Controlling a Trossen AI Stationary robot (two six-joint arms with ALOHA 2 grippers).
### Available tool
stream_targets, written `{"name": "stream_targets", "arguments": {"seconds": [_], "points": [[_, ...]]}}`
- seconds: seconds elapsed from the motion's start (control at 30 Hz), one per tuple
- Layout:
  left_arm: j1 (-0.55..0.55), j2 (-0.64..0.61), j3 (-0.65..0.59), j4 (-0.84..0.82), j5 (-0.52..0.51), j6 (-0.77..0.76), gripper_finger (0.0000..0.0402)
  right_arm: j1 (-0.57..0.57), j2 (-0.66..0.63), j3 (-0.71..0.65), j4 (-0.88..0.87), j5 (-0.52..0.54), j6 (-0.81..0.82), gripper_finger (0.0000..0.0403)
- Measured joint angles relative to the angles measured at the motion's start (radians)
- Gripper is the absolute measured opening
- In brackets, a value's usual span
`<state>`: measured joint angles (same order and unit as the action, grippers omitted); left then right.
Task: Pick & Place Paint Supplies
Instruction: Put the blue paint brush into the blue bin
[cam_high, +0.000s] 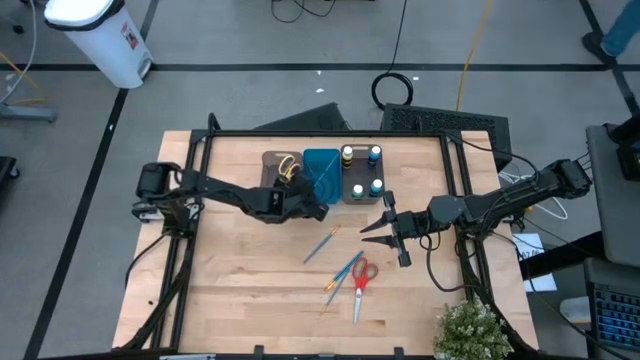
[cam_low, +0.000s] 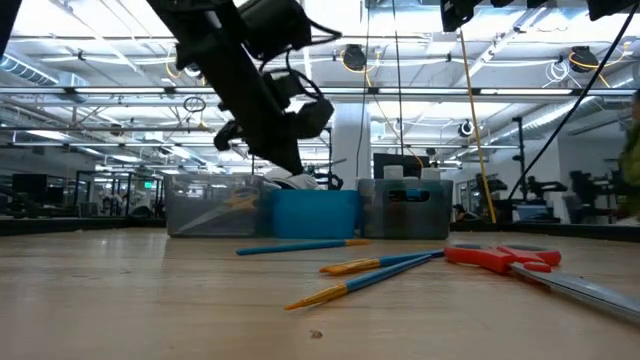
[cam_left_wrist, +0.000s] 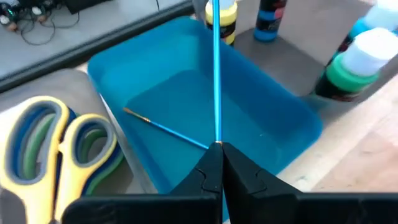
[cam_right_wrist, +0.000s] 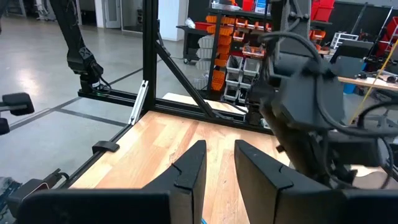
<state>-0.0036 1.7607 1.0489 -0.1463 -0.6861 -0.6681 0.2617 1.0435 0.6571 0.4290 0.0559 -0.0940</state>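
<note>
The left arm is stretched from the table's left edge toward the trays at the back, and its gripper (cam_left_wrist: 217, 163) is held over the blue tray (cam_high: 322, 172), clamped shut on a blue brush (cam_left_wrist: 216, 68) that stands up from the fingertips. The right arm is reached in from the right edge; its gripper (cam_high: 388, 229) is poised over bare wood right of the middle, fingers (cam_right_wrist: 186, 168) slightly apart with nothing between them.

The table (cam_high: 240, 290) is of pale wood with a black frame around it. A potted plant (cam_high: 472, 330) is seen at its near right corner. A grey floor with cables and a white bin (cam_high: 100, 35) lies beyond, and a large hall with ceiling lights appears in the low view.

On the wood in front of the trays, one blue brush (cam_high: 320, 244) lies alone, two more brushes (cam_high: 342, 276) lie together, and red scissors (cam_high: 361, 283) lie just beside them.

A thin brush (cam_left_wrist: 165, 127) lies inside the blue tray. Yellow scissors (cam_left_wrist: 59, 149) rest in the grey tray (cam_high: 270, 160) on its left, stacked over blue and green ones. Four bottles (cam_high: 362, 170) stand in the tray on its right.
</note>
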Motion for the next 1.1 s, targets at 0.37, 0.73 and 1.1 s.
{"name": "stream_targets", "arguments": {"seconds": [0.37, 0.73, 1.1], "points": [[0.016, 0.010, 0.000, -0.005, 0.008, 0.010, 0.0000, 0.000, 0.000, 0.000, -0.008, 0.000, 0.000, 0.0073], [0.016, 0.010, 0.000, -0.010, 0.008, 0.004, 0.0001, 0.000, 0.000, 0.000, -0.009, 0.000, 0.000, 0.0073], [0.016, 0.010, 0.000, -0.015, 0.008, 0.004, 0.0005, 0.000, 0.000, 0.000, -0.009, 0.000, 0.000, 0.0073]]}}
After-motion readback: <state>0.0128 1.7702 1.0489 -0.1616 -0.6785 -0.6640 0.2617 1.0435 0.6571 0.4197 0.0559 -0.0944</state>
